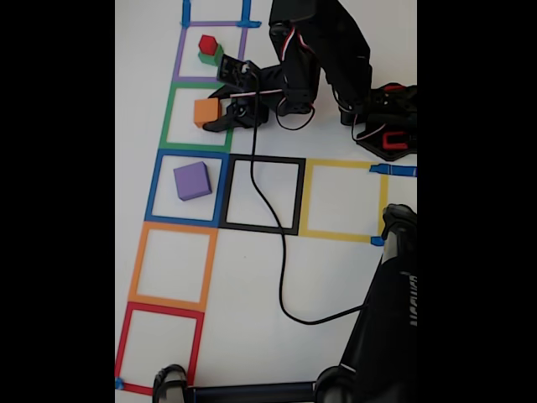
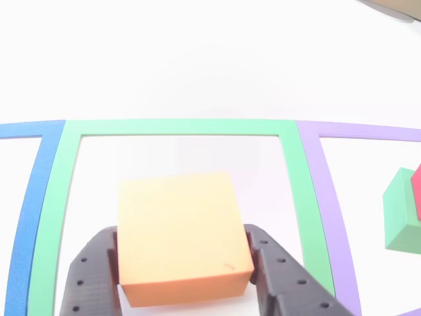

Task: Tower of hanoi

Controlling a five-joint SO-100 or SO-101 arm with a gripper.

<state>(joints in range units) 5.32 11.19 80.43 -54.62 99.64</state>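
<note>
An orange cube [image 1: 206,111] sits inside the green tape square [image 1: 170,117]. My gripper [image 1: 215,115] reaches in from the right in the fixed view and is shut on it. In the other view both black fingers [image 2: 92,270] press against the sides of the orange cube [image 2: 181,234], with the gripper [image 2: 183,232] midway across it. A red cube [image 1: 207,43] rests on a green cube [image 1: 210,57] in the purple tape square [image 1: 179,52]; the green cube [image 2: 401,217] shows at the right edge. A purple cube [image 1: 192,180] lies in the blue tape square [image 1: 154,185].
Black [image 1: 299,193], yellow [image 1: 382,201], orange [image 1: 138,260] and red [image 1: 124,340] tape squares mark the white table. A black cable [image 1: 281,269] trails from the arm across the black square. The arm's base [image 1: 386,126] stands at the upper right; a dark stand [image 1: 386,336] rises at the lower right.
</note>
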